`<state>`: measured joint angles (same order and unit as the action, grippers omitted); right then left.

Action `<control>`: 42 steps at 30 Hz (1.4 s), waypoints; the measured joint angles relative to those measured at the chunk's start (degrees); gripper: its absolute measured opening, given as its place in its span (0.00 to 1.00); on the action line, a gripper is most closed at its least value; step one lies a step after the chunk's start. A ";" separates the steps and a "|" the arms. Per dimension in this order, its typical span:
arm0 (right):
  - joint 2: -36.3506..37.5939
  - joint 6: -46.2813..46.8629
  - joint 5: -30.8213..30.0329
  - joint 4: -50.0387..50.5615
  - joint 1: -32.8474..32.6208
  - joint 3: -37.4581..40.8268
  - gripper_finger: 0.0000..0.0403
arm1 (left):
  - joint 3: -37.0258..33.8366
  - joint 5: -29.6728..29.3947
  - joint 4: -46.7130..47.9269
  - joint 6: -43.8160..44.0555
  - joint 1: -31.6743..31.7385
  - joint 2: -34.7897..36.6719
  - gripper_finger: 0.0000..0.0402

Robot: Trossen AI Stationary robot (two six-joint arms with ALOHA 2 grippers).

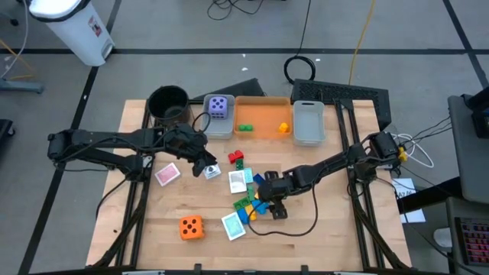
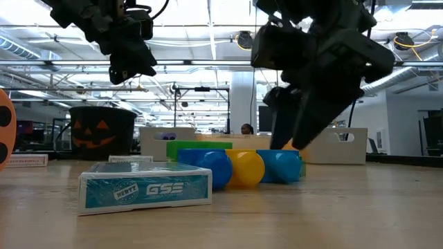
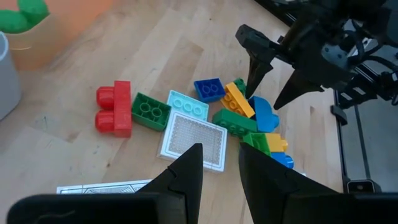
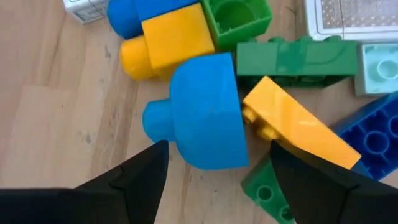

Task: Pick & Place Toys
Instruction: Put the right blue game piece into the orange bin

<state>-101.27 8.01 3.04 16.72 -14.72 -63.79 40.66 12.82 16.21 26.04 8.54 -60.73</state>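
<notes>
Centre frame: right gripper (image 1: 269,200) angled down, fingers apart astride blue brick (image 4: 208,112). Left gripper (image 1: 207,166) hovers centre-left, slightly open, empty. Teal card box (image 2: 145,188) reads "GSE".

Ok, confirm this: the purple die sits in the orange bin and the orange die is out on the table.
Not quite. The high view shows the purple die in the grey bin left of the orange bin, not in it. The orange die is indeed out on the table.
</notes>
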 joint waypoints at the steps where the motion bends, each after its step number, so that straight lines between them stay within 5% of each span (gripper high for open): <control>1: 0.00 0.11 0.04 -0.21 -0.01 0.13 0.67 | 0.00 -0.02 0.00 0.03 0.00 0.00 0.26; 27: -3.85 3.33 -4.72 -7.94 -2.75 0.81 0.57 | 0.02 -0.92 -0.04 1.10 -0.02 0.00 0.26; 42: -3.85 4.94 -4.53 -8.60 -1.49 0.78 0.33 | 0.02 -0.92 0.00 1.05 -0.02 0.00 0.26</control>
<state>-105.12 12.95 -1.49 8.12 -16.21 -63.00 40.69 11.90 16.21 27.09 8.51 -60.73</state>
